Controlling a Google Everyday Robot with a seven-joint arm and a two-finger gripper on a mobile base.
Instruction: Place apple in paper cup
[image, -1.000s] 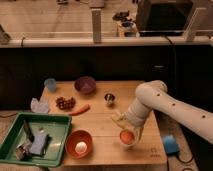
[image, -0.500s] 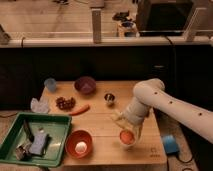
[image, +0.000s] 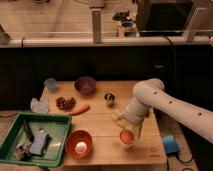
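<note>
Apple (image: 126, 136) appears seated in paper cup (image: 126, 145), at five o'clock on the table (image: 100, 127). The gripper (image: 125, 126) hovers just above, grip state unclear. Probably only withdrawal is left.

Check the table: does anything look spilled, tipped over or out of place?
Nothing stands out. The paper cup stands upright near the front edge of the table with the apple at its mouth, and the gripper is directly over them.
</note>
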